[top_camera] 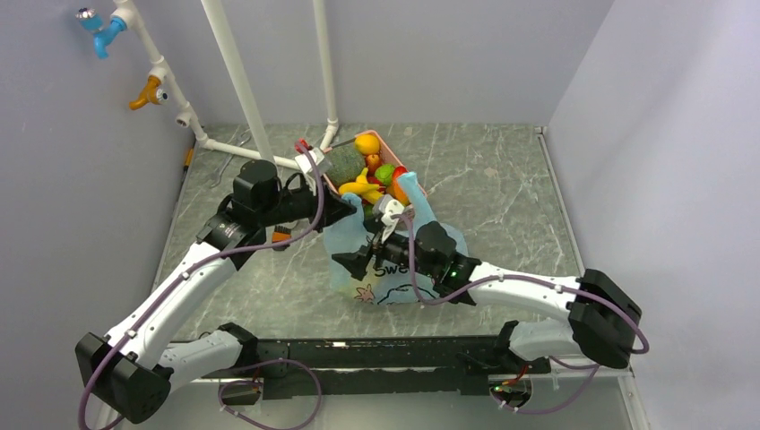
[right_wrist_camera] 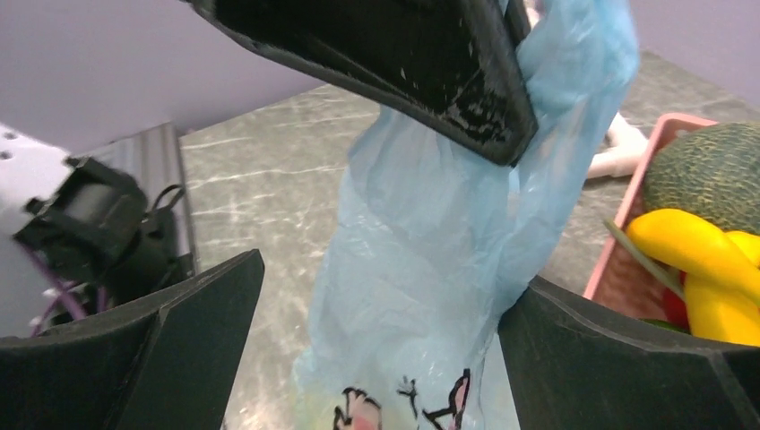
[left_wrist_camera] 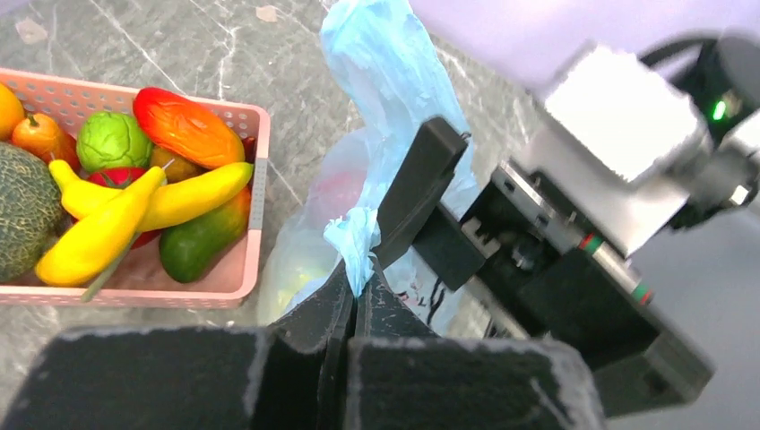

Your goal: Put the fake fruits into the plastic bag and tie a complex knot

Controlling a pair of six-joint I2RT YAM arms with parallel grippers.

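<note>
Nearest the left wrist camera, the left gripper (left_wrist_camera: 354, 285) has its fingers pressed together on a bunched strip of the plastic bag (left_wrist_camera: 381, 107), which rises toward twelve o'clock as a light-blue crumpled band. Just past that pinch stands the right gripper (right_wrist_camera: 392, 273). Its fingers are spread wide to either side of the bag's upper part and are closed on nothing. Below them the film hangs loose, with black print showing at the bottom. Pale reddish and greenish shapes show faintly through the plastic, but I cannot tell whether they are fruit.

From above, the bag sits on the table (top_camera: 502, 179) between the two wrists. The pink basket (left_wrist_camera: 258, 179) is just beyond it at about eleven o'clock. The basket holds the bananas (left_wrist_camera: 134, 215), mango (left_wrist_camera: 184, 130), lime (left_wrist_camera: 112, 141), melon (left_wrist_camera: 22, 210) and other fruits.

The step looks like getting the mouth open for loading, with most of the packing and the knot not yet done. To do it well:

- The left pinch should hold high and steady, because thin film slides out of a light grip and tears under a jerk.
- The right fingers should back straight out so they do not drag the plastic.
- The right gripper can then take the opposite edge low and pull it toward four o'clock, which makes a wide opening.
- The bag should stay near the basket so each fruit travels a short way.
</note>
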